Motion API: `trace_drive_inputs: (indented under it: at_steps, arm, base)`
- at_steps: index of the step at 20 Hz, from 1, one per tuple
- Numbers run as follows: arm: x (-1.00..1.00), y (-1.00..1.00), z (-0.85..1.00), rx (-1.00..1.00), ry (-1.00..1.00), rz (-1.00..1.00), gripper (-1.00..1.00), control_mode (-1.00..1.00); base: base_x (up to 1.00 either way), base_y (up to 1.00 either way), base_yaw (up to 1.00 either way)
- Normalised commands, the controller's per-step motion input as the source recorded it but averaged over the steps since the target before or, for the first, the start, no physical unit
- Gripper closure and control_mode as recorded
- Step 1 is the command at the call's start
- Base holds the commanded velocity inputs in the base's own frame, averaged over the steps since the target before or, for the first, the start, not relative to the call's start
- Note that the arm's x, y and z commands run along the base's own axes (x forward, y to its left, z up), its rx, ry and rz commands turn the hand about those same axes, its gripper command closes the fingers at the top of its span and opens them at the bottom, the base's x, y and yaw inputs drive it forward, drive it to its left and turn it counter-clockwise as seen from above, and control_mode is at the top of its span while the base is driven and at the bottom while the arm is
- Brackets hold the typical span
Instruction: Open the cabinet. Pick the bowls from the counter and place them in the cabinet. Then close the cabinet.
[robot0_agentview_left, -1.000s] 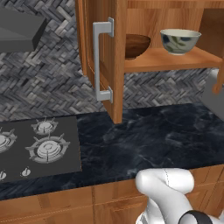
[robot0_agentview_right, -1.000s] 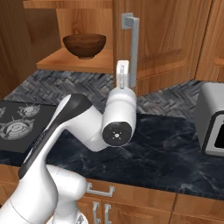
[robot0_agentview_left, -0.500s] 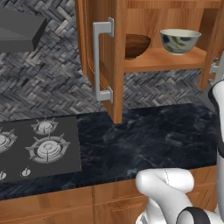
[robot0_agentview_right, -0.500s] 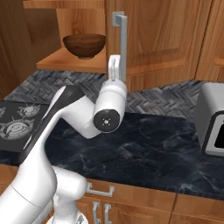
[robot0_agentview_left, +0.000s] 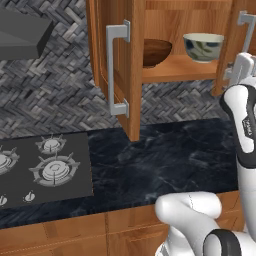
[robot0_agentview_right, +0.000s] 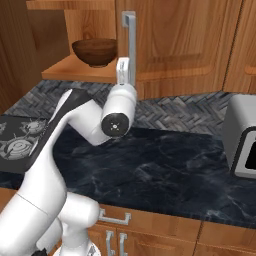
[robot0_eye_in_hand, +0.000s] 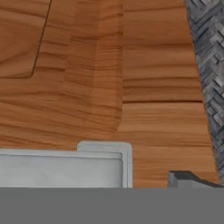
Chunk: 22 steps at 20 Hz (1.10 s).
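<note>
Both bowls, 1 reddish-brown wooden and 1 cream leaf-marked ceramic, sit inside the open warm-brown wood cabinet; closing remains, the fingers spread wide, empty, at the right door's grey bar handle.

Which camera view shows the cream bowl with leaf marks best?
The left base view: the cream bowl stands in plain sight on the cabinet shelf, beside the wooden bowl. The right base view gives the wooden bowl; the hand view, door wood and a handle.
</note>
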Motion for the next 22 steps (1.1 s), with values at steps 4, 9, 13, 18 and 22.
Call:
trace_drive_inputs:
  at_steps: [4,9,13,18,22]
  arm:
    - [0.49,0.00,0.00,0.00,0.00,0.07,-1.00,-1.00]
    - [0.53,0.00,0.03,0.00,0.00,0.06,-1.00,-1.00]
    - [0.48,0.00,0.07,0.00,0.00,0.03,-1.00,-1.00]
    - [0.42,0.00,0.08,0.00,0.00,0.02,-1.00,-1.00]
    - [0.38,0.00,0.14,0.00,0.00,0.00,-1.00,-1.00]
  base:
    - [0.00,0.00,0.00]
    - [0.00,0.00,0.00]
    - [0.00,0.00,0.00]
    - [0.00,0.00,0.00]
    - [0.00,0.00,0.00]
